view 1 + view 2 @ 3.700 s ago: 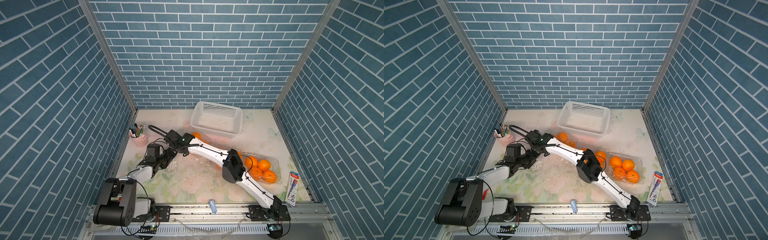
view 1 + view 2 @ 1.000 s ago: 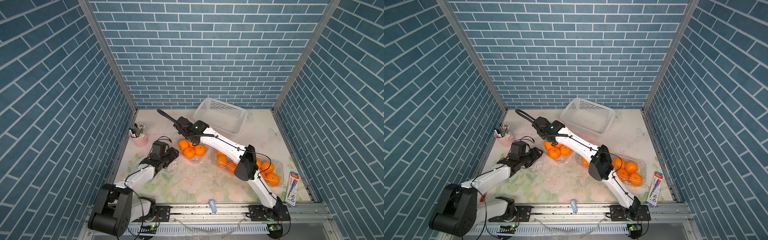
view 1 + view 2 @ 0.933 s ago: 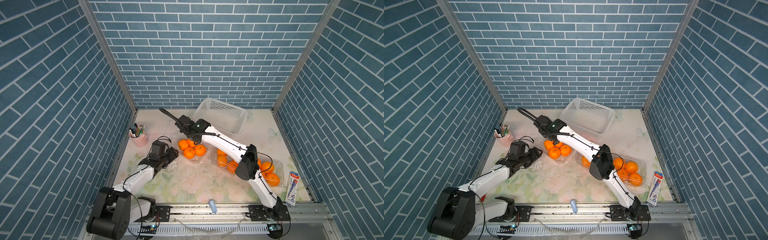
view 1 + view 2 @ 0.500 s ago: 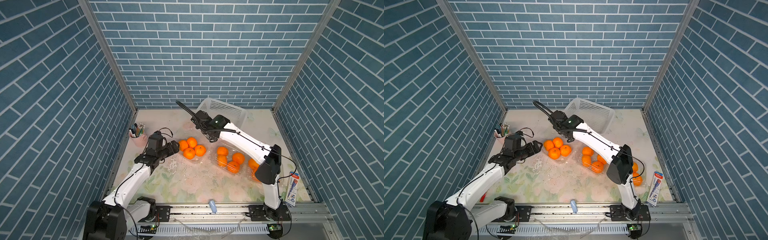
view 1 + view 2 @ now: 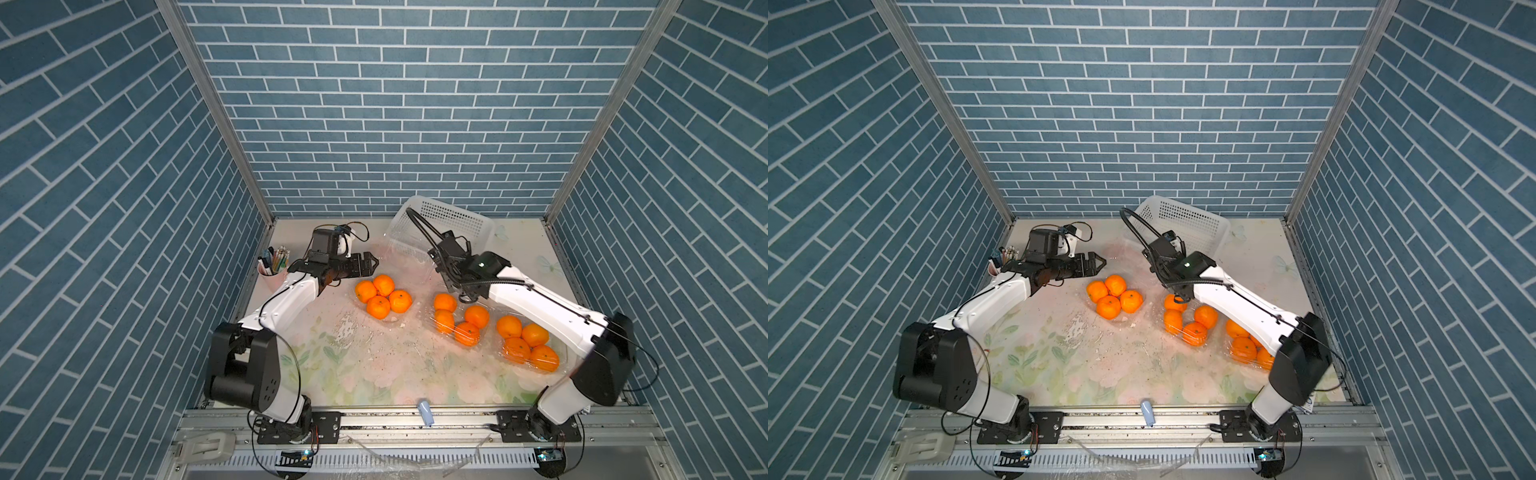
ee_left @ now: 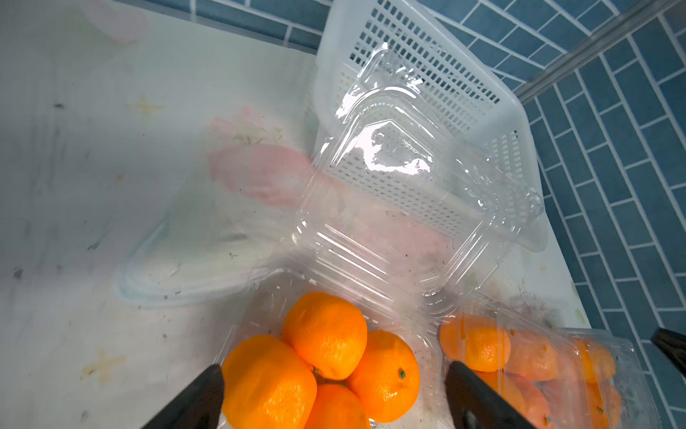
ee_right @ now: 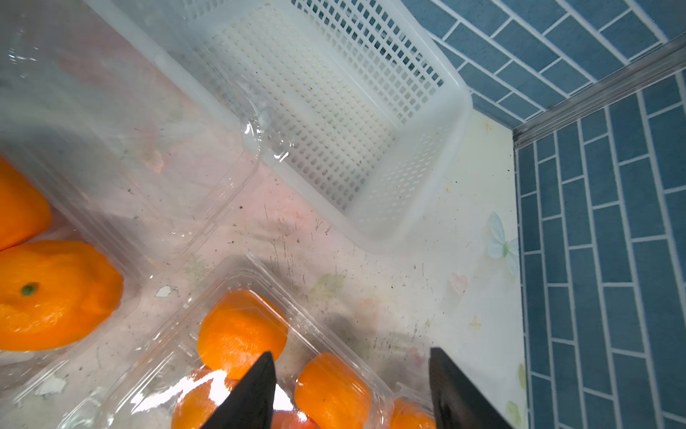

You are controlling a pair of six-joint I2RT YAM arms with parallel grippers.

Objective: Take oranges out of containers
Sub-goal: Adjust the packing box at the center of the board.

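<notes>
My left claw is spread wide and empty, just beside four oranges in the open clamshell, whose lid lies open toward the white basket. My right claw is spread too, empty, above a lidded clamshell holding four more. The third clamshell, also with four, sits just beside it.
</notes>
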